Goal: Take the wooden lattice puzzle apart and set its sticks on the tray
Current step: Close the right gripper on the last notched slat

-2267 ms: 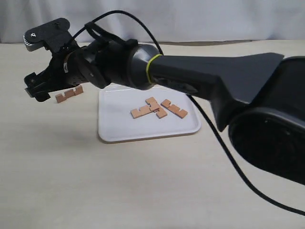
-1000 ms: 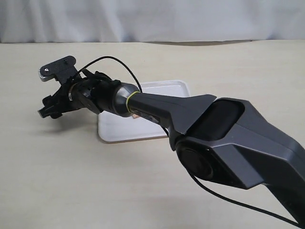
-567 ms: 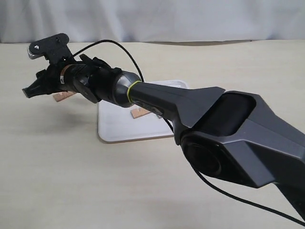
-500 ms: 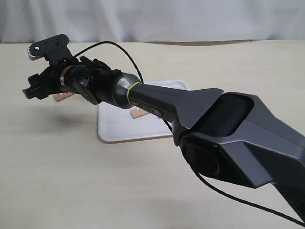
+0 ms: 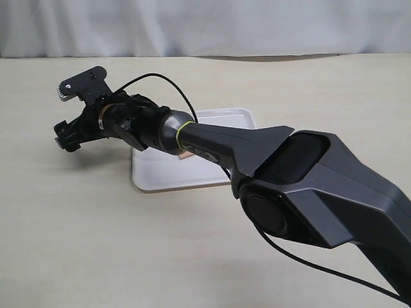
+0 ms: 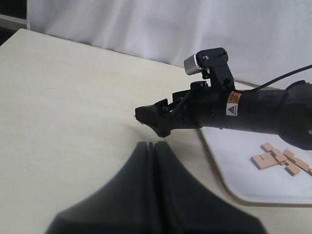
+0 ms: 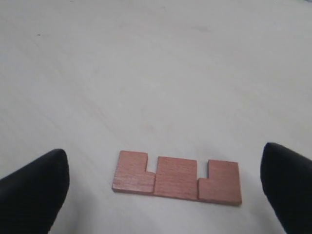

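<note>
No interlocked wooden lattice puzzle shows, only separate sticks. One notched light-brown stick (image 7: 176,178) lies flat on the table, left of the tray in the exterior view, where my right gripper (image 5: 66,136) hides it. That gripper (image 7: 163,151) hovers just above the stick, open, with a finger well clear of each end. A cluster of sticks (image 6: 279,158) lies on the white tray (image 6: 229,161), whose rim (image 5: 164,183) shows under the right arm. My left gripper (image 6: 151,145) is shut on nothing, high over the table and pointing at the right gripper (image 6: 155,119).
The long black right arm (image 5: 231,144) reaches from the lower right across the tray, with its cable (image 5: 308,266) trailing over the table. A white curtain (image 5: 205,25) closes off the far edge of the beige table (image 5: 96,244).
The right gripper has dipped back down and a little right over the loose stick, hiding it in the exterior view, and its jaws are still wide open.
</note>
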